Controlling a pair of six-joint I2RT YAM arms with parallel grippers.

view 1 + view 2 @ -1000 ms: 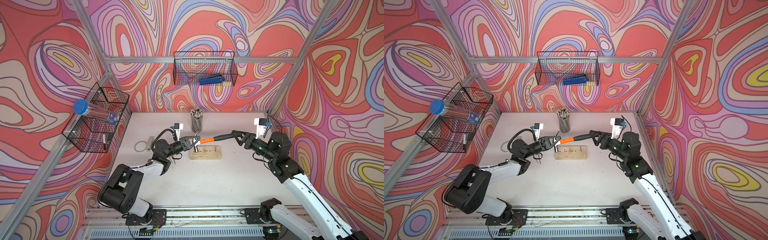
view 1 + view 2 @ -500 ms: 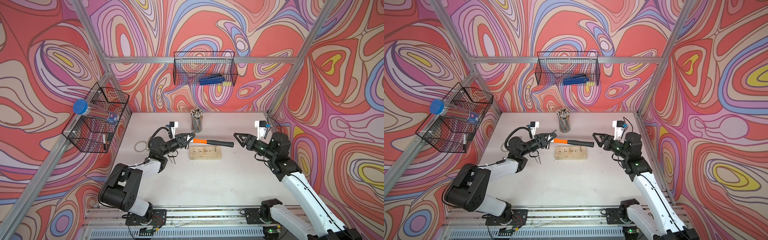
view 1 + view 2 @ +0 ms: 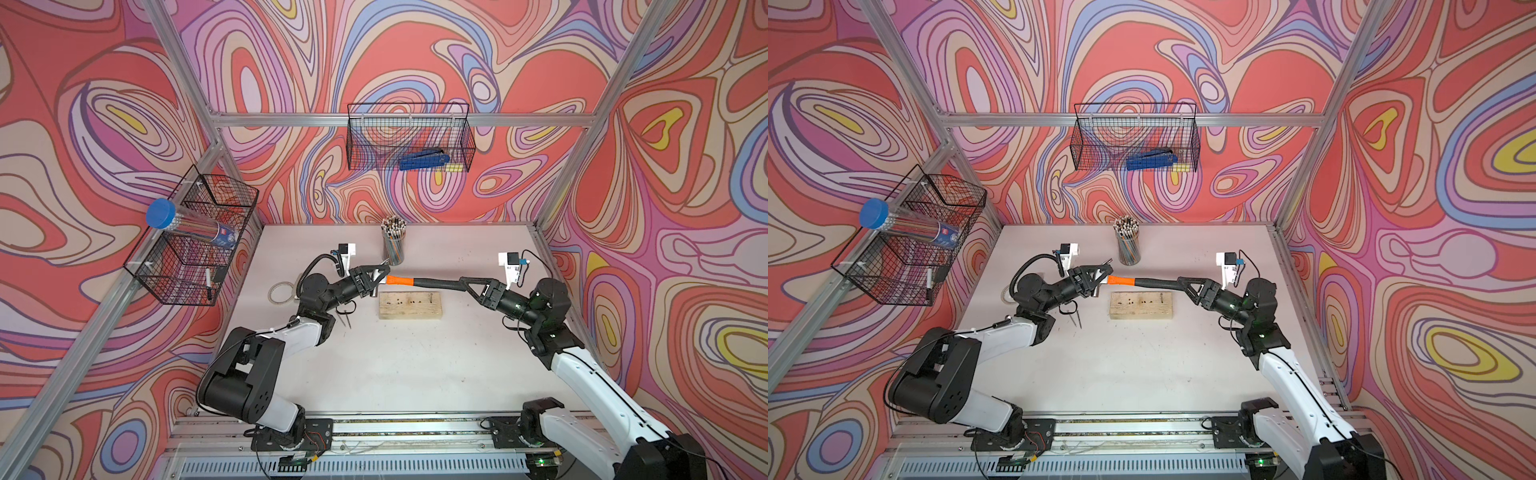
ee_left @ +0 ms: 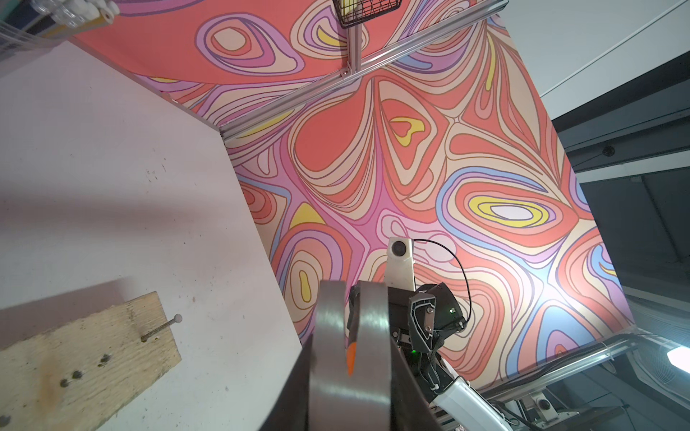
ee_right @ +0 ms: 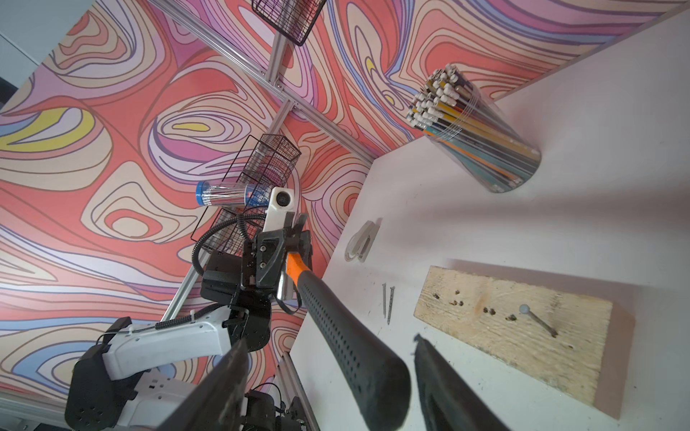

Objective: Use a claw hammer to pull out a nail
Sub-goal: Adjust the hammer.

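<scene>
- One claw hammer [image 3: 432,283] is seen, held off the desk [image 3: 415,365] between the two arms, beside the far edge of the block in both top views.
- Its silver head is clamped in the left claw [image 3: 377,277], whose jaws are closed narrowly on the steel.
- The right claw [image 3: 462,282] is spread around the butt of the black handle. In the right wrist view a gap is seen between the handle and each finger, so nothing is gripped by it.
- One wooden block [image 3: 409,305] is laid flat on the desk, pitted with several dark holes.
- One nail [image 5: 537,321] is left standing in the block near its right end, tilted, with most of the shank exposed.
- Two loose nails [image 5: 388,304] are laid side by side on the desk, near the left end of the block.
- One clear ring [image 3: 280,293] is laid on the desk beside the left arm.
- One clear cup [image 3: 393,245] is stood upright behind the hammer and is packed with pencils.
- Two wire baskets are hung on the walls.
- In the back basket [image 3: 374,141] one blue tool [image 3: 424,160] is laid, with something yellow beside it.
- Across the rim of the side basket [image 3: 178,286] one clear tube [image 3: 195,226] is laid tilted, its blue cap outside the rim. One white pen-like item [image 3: 208,276] is stood lower inside.
</scene>
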